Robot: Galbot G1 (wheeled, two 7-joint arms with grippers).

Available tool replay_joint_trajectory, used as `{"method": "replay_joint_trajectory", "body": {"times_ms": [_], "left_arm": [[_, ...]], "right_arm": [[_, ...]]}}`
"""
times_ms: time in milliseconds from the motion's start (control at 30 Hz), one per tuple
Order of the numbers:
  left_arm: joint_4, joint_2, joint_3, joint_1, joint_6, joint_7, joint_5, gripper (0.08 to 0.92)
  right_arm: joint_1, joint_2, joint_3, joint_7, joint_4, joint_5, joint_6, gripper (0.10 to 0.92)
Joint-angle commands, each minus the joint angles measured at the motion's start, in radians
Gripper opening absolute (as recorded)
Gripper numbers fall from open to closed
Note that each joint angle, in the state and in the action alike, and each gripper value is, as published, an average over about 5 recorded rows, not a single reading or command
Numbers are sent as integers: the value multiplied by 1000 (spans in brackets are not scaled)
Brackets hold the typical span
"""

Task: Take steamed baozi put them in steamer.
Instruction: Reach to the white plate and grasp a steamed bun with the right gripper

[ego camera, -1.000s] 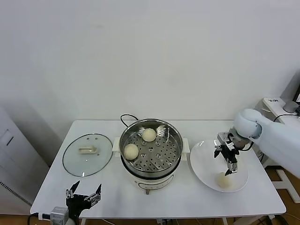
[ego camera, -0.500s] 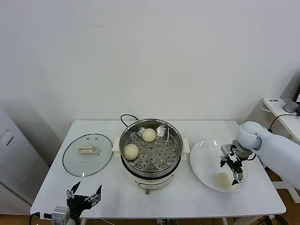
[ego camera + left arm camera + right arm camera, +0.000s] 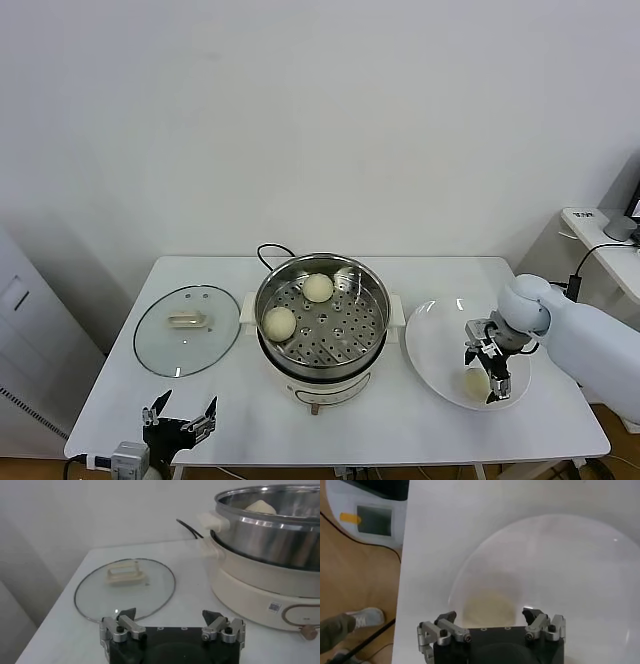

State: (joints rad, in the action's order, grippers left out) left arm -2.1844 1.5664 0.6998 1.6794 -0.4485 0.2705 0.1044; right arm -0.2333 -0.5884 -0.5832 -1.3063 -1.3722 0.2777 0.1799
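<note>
Sitting across most of the shot is the white desk point(image 3: 420, 425), carrying pretty much everything. Biggest thing on it is the steamer point(image 3: 322, 325), the shiny steel pot with the perforated tray, parked in the middle with its black cord point(image 3: 268, 250) trailing off the back. Over on the robot's right side the white plate point(image 3: 432, 340) is lying flat just beside the steamer, and on the robot's left side the glass lid point(image 3: 187, 329) is lying flat too, cream handle facing up.

Right arm is the one doing stuff: the right gripper point(image 3: 487, 375) is hanging low over the near part of the plate, jaws spread wide apart around the last bun on the plate point(image 3: 474, 382), not clamped on it as far as I can see. In the right wrist view that bun is showing as a pale blob between the jaws, kinda blurry.

Left gripper point(image 3: 178, 418) is just idling at the near edge of the desk, below the lid, jaws also wide apart and holding nothing.

Two steamed baozi are already sitting on the tray in the steamer: one toward the back point(image 3: 317, 288), one at the left side point(image 3: 280, 323), well apart from each other.
</note>
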Motion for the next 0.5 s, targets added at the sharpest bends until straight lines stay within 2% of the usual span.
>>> {"method": "replay_joint_trajectory", "body": {"times_ms": [33,500], "left_arm": [[2,0,-2,-1,1,-1,1,823],[5,0,-5,0,2,-1,1,823]], "right_arm": [[-34,-5,30,17,6,13,9,823],[-46,-15,41,33,14,17,35,823]]}}
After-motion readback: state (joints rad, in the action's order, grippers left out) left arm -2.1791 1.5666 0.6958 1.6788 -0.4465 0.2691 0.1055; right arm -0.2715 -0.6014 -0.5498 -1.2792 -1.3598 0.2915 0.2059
